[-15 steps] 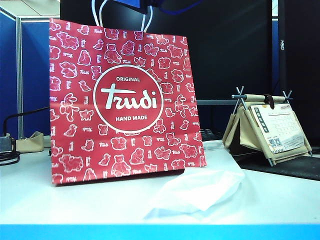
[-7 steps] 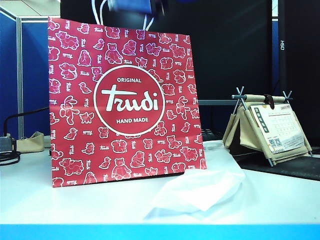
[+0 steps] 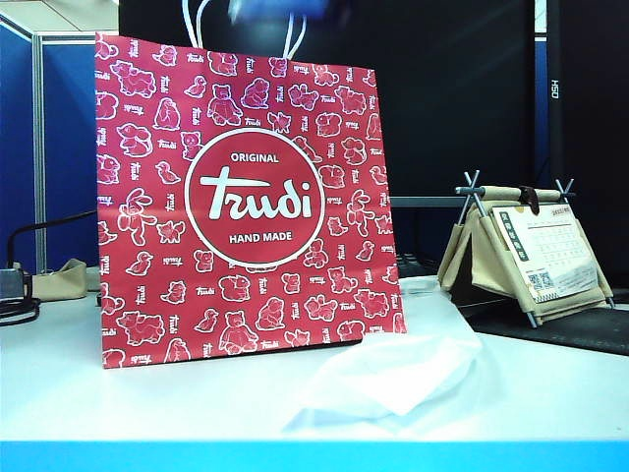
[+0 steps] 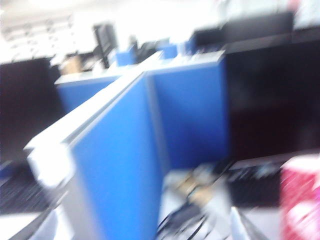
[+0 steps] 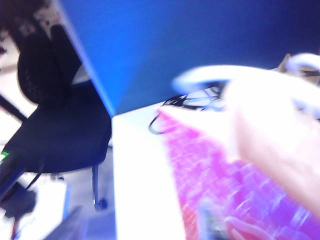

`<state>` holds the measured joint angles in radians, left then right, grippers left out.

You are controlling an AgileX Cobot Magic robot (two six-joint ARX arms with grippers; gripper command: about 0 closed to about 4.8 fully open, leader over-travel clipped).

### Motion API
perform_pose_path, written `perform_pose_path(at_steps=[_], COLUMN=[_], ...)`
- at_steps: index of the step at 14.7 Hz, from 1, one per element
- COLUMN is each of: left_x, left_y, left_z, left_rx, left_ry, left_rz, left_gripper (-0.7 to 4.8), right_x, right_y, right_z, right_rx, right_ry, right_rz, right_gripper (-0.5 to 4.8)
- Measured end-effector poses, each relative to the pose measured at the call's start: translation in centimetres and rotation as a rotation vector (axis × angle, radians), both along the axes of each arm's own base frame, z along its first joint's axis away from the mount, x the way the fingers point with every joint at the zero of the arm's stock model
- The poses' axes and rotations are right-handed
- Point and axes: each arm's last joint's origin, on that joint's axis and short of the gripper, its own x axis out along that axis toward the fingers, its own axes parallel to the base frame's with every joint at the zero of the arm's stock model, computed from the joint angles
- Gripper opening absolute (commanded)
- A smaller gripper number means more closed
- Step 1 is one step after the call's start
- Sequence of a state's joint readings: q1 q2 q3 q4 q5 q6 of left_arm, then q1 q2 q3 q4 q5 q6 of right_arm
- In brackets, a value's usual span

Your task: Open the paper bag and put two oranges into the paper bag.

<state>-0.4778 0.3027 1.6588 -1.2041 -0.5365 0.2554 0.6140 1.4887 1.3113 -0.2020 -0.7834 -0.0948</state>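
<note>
Exterior view, paper bag point(image 3: 246, 202) upright, blurred hand point(image 3: 280, 10) just above.

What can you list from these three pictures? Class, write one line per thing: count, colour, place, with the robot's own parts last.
paper bag: one, red with white animal outlines, upright on the left of the table.
cord handles: two, white, on the bag's top edge.
plastic bag: one, white, flat on the table beside the paper bag.
calendar stand: one, beige, at the right of the table.
table: one, white with a blue front edge.
partition: blue, behind the table.
office chair: one, black, on the floor beyond the table.
oranges: none visible.
Blurred blue robot part: above the bag's top; neither gripper is identifiable.
</note>
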Motion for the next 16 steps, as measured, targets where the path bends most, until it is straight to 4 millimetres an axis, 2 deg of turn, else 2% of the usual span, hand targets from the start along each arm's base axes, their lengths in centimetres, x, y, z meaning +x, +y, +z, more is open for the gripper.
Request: perform_pose_path(at_steps=[1,2,3,4,7,8,9,10,12,13,14,16], left_x=[0.0,-0.2,-0.9,-2.9,-7.4,-8.6,-9.2,-9.6,-8.6,-7.4,-6.0,-1.1], left_y=[0.1,0.2,0.5,1.5,3.9,4.6,4.9,4.9,4.3,3.9,3.3,1.3], left_z=[-0.3,-0.6,-1.1,-2.1,-5.6,-6.8,-6.9,-8.1,-8.2,-8.3,-8.2,-8.9], left_rx=[0.014,0.017,0.004,-0.049,-0.216,-0.267,-0.294,-0.262,-0.236,-0.214,-0.198,-0.110], left_ry=[0.030,0.039,0.014,-0.064,-0.226,-0.243,-0.242,-0.165,-0.107,-0.067,-0.037,0.117], left_rz=[0.025,0.027,0.015,0.007,0.003,0.004,0.015,0.043,0.046,0.043,0.036,-0.053], left_gripper=[4.50,4.26,4.25,4.24,3.39,3.13,2.67,2.42,1.51,1.24,1.03,0.73], right_x=[-1.0,-2.6,-4.3,-7.1,-13.0,-15.2,-17.1,-19.9,-23.4,-25.8,-26.5,-27.3], right_y=[-0.7,-1.8,-3.0,-5.0,-9.4,-11.1,-12.7,-15.0,-18.1,-20.4,-21.2,-22.4], right_z=[0.9,2.0,3.3,5.2,8.3,9.0,9.4,9.7,9.5,8.0,7.2,4.5], right_rx=[0.007,0.020,0.040,0.078,0.120,0.132,0.135,0.148,0.222,0.280,0.320,0.378], right_ry=[-0.028,-0.058,-0.092,-0.152,-0.258,-0.290,-0.321,-0.359,-0.401,-0.402,-0.390,-0.331], right_rz=[0.004,0.005,0.006,0.004,-0.094,-0.150,-0.217,-0.346,-0.532,-0.725,-0.825,-0.986], right_gripper=[2.91,2.42,1.95,1.68,0.17,-0.02,-0.02,-0.01,-0.01,-0.01,-0.01,-0.01])
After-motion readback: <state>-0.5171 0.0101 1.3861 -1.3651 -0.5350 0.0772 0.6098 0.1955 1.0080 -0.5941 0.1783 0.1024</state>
